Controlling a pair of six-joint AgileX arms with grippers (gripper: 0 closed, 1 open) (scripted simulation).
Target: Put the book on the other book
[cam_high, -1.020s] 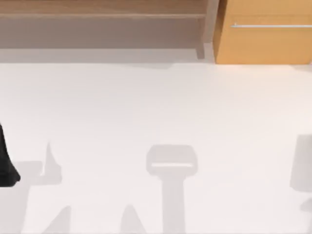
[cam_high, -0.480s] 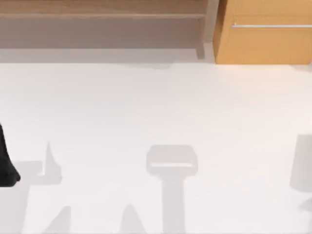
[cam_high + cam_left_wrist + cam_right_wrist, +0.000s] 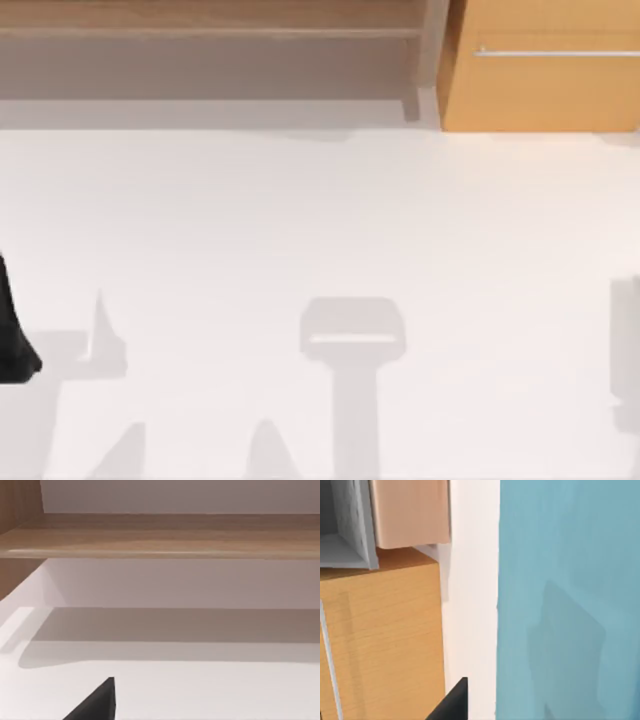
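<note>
locating stock: light blue book [image 3: 565, 595], flat beside the white counter [image 3: 320, 230], close under the right wrist camera.
right gripper [image 3: 451, 702]: one dark fingertip in view, opening cannot be told; left gripper [image 3: 95, 704] likewise, low at the counter's left edge. advised: centre over the cover and find the second book before lifting. wooden cabinet [image 3: 540, 70] behind. no readable writing or labels.

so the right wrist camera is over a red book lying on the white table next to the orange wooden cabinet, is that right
Not quite: the book is light blue, not red, as the right wrist view shows. The rest holds: it lies on the white table, with the orange wooden cabinet beside it.
</note>
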